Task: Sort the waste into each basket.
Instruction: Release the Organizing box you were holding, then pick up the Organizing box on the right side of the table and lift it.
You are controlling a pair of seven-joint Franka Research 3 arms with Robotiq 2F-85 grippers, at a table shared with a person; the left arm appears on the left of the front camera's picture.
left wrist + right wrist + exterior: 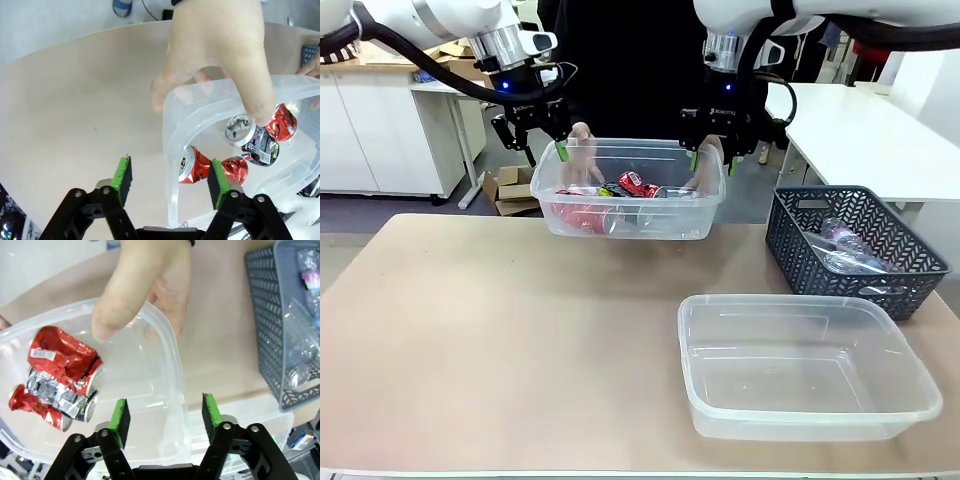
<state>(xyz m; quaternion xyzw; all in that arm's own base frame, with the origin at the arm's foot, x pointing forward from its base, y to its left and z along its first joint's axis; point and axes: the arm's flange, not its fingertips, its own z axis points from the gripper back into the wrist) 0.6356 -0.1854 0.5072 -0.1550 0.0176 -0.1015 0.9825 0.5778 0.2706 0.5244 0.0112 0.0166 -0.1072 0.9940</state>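
Front view: the can tub (640, 146) (the clear one holding the crushed red-and-silver cans (638, 184)) is held up above the far edge of the table (500, 330). A person's hand grips the rim at each short end (582, 158) (708, 165).

The left gripper (546, 152) straddles one end wall and the right gripper (712, 158) the other. In the wrist views each gripper's (170, 181) (165, 419) green pads stand apart, with the thin wall running between them and a gap on both sides, so nothing is clamped. The person's fingers (220, 55) (145, 280) curl over the rim just beyond the pads, which crowds both ends.

Nearer than the can tub and toward the right arm lies a second clear tub (770, 297) with nothing in it. Beside the can tub on that same side stands the dark grey basket (790, 245), holding clear bottles (845, 250). Toward the left arm the tabletop is bare.
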